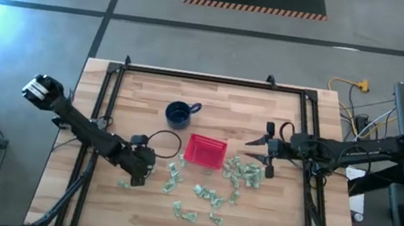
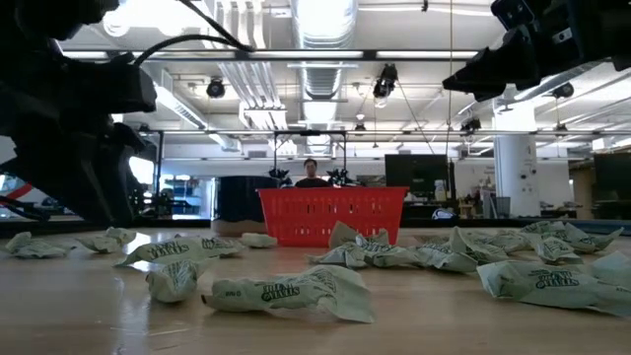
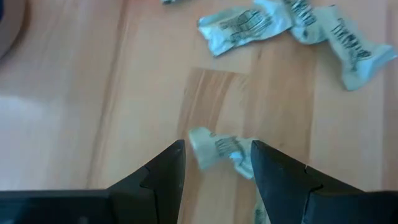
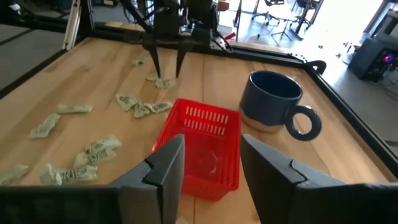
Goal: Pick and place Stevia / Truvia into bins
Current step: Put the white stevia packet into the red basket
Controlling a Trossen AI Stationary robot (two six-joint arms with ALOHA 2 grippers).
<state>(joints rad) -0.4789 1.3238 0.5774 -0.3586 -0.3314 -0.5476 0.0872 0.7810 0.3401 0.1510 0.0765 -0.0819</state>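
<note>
Several crumpled pale green-and-white Stevia sachets point(image 1: 242, 174) lie scattered on the wooden table, right of and in front of the red latticed bin point(image 1: 204, 151). My left gripper point(image 3: 217, 144) is open and points steeply down left of the bin. Its fingers stand on either side of one sachet point(image 3: 219, 151) lying flat on the wood, also seen in the right wrist view point(image 4: 165, 82). My right gripper point(image 1: 257, 157) is open, nearly level, raised just right of the bin point(image 4: 202, 149) and facing it, with nothing between its fingers.
A dark blue mug point(image 1: 180, 113) stands behind the bin. A black cable loop point(image 1: 166, 142) sticks out from my left arm, left of the bin. Black frame rails point(image 1: 109, 100) run along the table's sides and back. A person point(image 2: 312, 173) sits in the room far behind.
</note>
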